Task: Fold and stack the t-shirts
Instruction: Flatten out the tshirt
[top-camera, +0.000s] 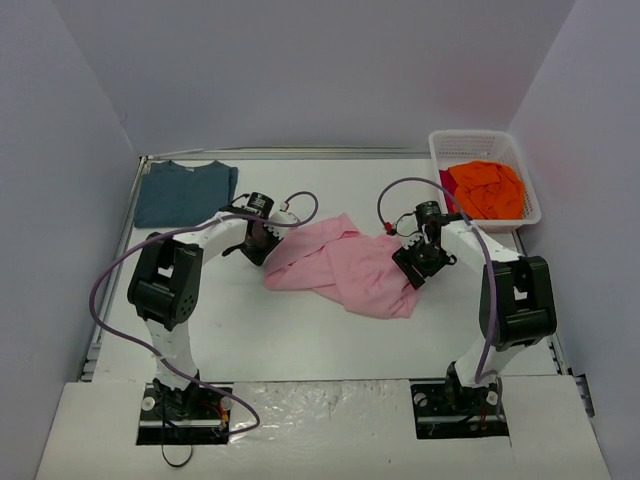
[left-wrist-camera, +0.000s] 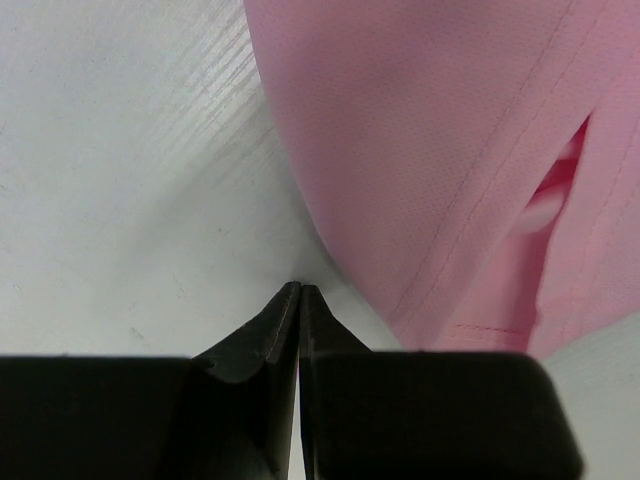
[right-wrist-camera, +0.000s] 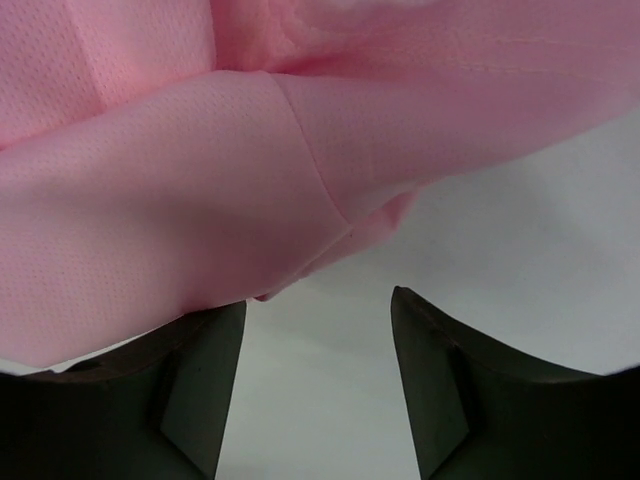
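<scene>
My left gripper (left-wrist-camera: 300, 289) is pressed together, empty, just beside the pink t-shirt (top-camera: 340, 264), which lies crumpled in the middle of the table (top-camera: 300, 340). My right gripper (right-wrist-camera: 318, 302) stands spread at its edge. Both should pinch fabric before lifting.

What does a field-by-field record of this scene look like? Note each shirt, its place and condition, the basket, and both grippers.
Pink shirt: crumpled, mid-table, between the arms
Teal shirt: lying flat, far left corner
Orange shirt: bunched inside the white basket, far right corner
Left gripper: shut beside the pink shirt's edge, no cloth visible between its tips
Right gripper: open at the pink shirt's other edge
Stack: none yet
</scene>
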